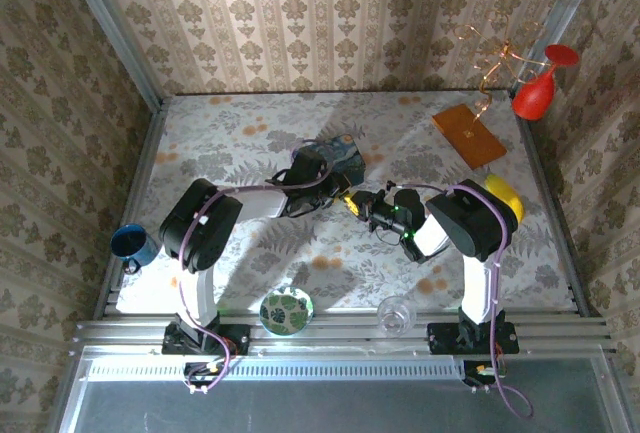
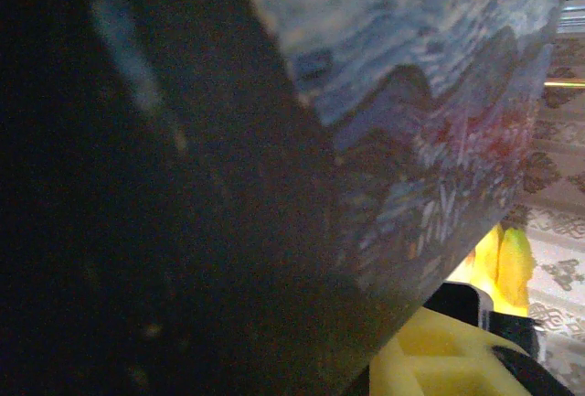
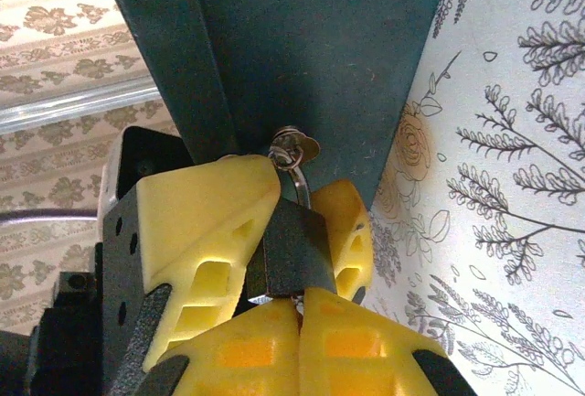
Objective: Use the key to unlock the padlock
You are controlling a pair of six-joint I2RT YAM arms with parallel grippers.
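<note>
The small dark grey padlock (image 3: pixel 292 250) hangs by its silvery shackle (image 3: pixel 300 181) from a hasp on the blue swirly-painted box (image 1: pixel 335 158). My left gripper (image 3: pixel 294 231) is shut on the padlock, one yellow finger (image 3: pixel 196 231) on each side of its body. My right gripper (image 3: pixel 300 309) is shut just below the padlock's underside, pinching the key (image 3: pixel 297 302), a thin metal sliver that barely shows between its fingertips. From above, both grippers meet at the box's near corner (image 1: pixel 355 203). In the left wrist view the box (image 2: pixel 411 94) stands very close, with a yellow finger (image 2: pixel 439 359) beneath it.
A blue mug (image 1: pixel 130 243) stands at the left edge. A green patterned bowl (image 1: pixel 286 310) and a clear glass (image 1: pixel 396 313) sit near the front. An orange board (image 1: pixel 468 134) and a red goblet (image 1: pixel 537 93) are at the back right. Wallpapered walls enclose the table.
</note>
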